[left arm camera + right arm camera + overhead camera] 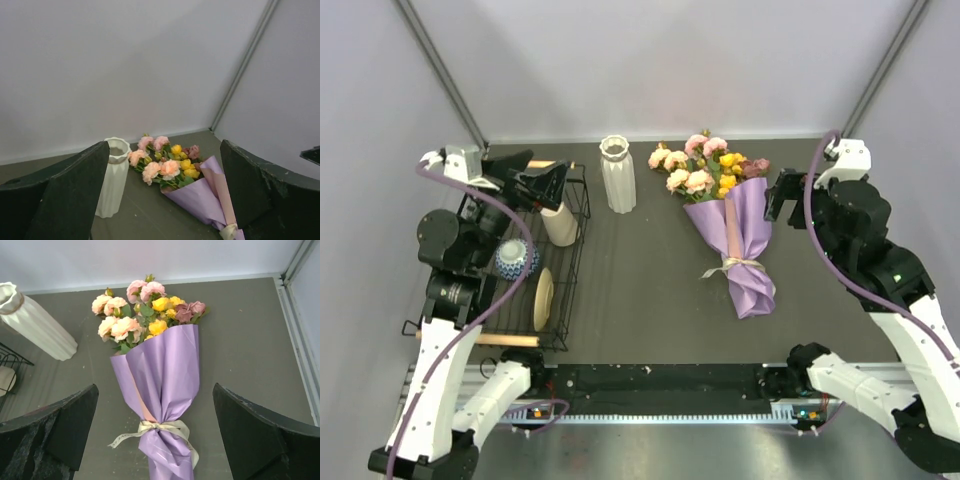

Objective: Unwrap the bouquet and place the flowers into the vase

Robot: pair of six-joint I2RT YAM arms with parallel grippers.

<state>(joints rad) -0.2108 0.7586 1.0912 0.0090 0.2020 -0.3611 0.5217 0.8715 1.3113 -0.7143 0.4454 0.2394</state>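
While I watch from far away, the bouquet (730, 235) lies flat on the dark counter (640, 290), just past the middle toward 2 o'clock. Its flower heads point to 11 o'clock and its thin tail points to 5 o'clock. The purple paper wrap (165, 375) is closed around the stems, and a cream ribbon (165, 429) is tied in a bow near the bottom. All the flowers (698, 170) sit in the wrap: pink, peach, yellow and one dusty purple, with small green leaves between them.

I see the white vase (617, 175) standing up straight at 9 o'clock from the flower heads, near them but not touching. It has ribs down its side and a wavy rim.

A black wire rack (578, 262) sits at the 9 o'clock side of the counter. It holds a plain beige cup (560, 222) at the 12 o'clock end, a blue bowl (517, 258) in the middle, and a pale plate (543, 298) standing on its edge at the 6 o'clock end.

My left fingers (65, 190) are spread wide and hold nothing. They hang over the rack, above the cup, and face the vase and bouquet.

My right fingers (255, 435) are spread wide too, with nothing in them. They hang at 3 o'clock from the bouquet, and I can see it between them.
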